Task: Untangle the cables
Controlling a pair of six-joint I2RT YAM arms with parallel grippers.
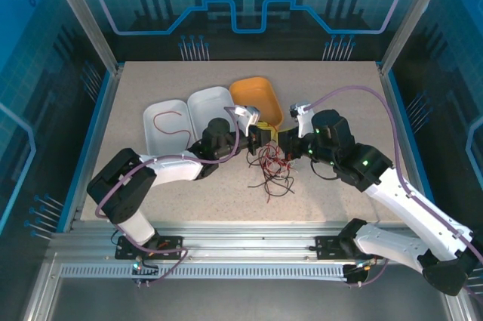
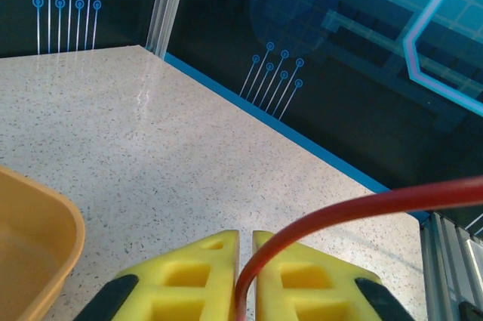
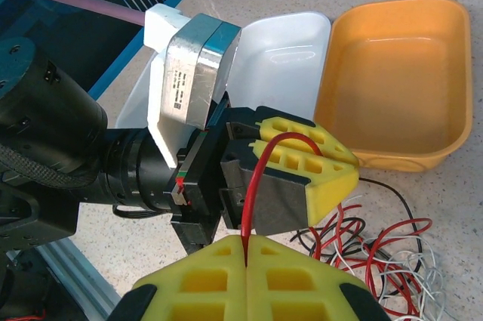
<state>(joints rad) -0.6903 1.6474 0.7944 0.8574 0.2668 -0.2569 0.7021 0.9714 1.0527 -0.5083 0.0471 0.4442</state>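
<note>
With the left yellow foam fingers (image 2: 200, 272) and the right yellow foam fingers (image 3: 302, 279) both pinching one thin red wire (image 3: 255, 177), a hard pull apart may knot the red-black-white cable tangle (image 1: 273, 171) tighter.

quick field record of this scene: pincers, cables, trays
left pincer: shut on red cable
right pincer: shut on same red cable, facing left pincer
red cable: short arc between both pincers
cable pile: red, black, white, tangled on table near orange tray
orange tray: empty
left white tray: holds lone red wire
right white tray: no cable seen
</note>
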